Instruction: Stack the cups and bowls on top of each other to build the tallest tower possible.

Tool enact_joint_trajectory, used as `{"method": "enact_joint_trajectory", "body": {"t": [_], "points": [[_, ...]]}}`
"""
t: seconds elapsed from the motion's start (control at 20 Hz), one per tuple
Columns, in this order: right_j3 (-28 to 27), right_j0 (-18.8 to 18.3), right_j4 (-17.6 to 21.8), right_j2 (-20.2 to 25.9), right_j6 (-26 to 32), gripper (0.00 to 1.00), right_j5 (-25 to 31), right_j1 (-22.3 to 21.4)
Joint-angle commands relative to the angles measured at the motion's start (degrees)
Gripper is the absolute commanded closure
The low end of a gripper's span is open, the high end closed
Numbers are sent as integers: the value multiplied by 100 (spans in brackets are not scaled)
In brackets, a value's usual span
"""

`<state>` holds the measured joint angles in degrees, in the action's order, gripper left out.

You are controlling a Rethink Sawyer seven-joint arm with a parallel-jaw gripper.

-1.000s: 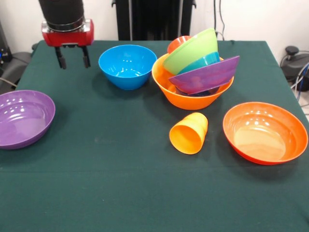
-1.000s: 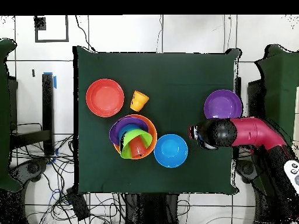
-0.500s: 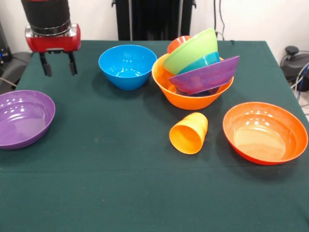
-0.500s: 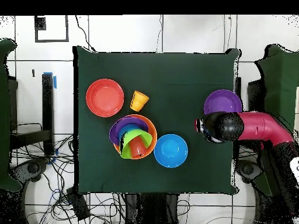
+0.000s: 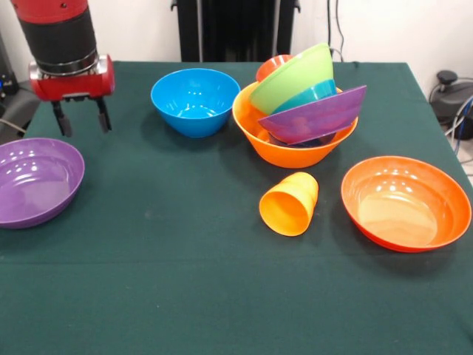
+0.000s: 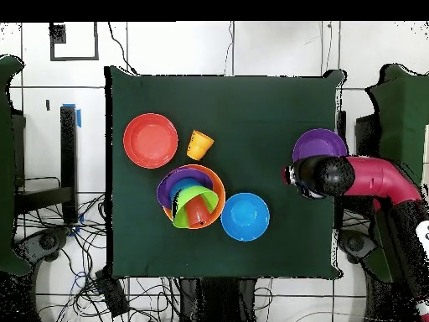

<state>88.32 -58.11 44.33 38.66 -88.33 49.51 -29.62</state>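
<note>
My gripper (image 5: 79, 120) (image 6: 303, 176) hangs open and empty just behind the far rim of a lone purple bowl (image 5: 34, 180) (image 6: 317, 146) at the table's left in the front view. The tower (image 5: 301, 107) (image 6: 192, 196) has a big yellow-orange bowl (image 5: 292, 148) holding tilted purple, blue and lime green (image 5: 292, 75) bowls, with a red-orange cup (image 5: 272, 66) (image 6: 199, 215) behind. A medium blue bowl (image 5: 194, 100) (image 6: 245, 216) stands beside it. A yellow-orange cup (image 5: 290, 203) (image 6: 199, 144) lies on its side. A wide red-orange bowl (image 5: 405, 202) (image 6: 151, 140) sits at the right.
A dark green cloth (image 5: 185, 281) covers the table. Cables and equipment lie beyond the table's edges in the overhead view.
The gripper has moved left and toward the camera in the front view, nearing the lone purple bowl's far rim. Bowls and cups have stayed put.
</note>
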Motion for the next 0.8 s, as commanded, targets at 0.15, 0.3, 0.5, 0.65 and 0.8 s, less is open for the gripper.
{"method": "enact_joint_trajectory", "body": {"t": [0.15, 0.3, 0.5, 0.65, 0.8], "points": [[-627, -19, 395, 52, 2239, 0, 318, 655], [-581, -45, 388, 25, 2248, 0, 258, 647], [-657, -18, 423, -1, 2240, 0, 216, 721], [-699, -34, 427, 16, 2296, 0, 238, 733], [-757, -33, 432, 23, 2341, 0, 275, 754]]}}
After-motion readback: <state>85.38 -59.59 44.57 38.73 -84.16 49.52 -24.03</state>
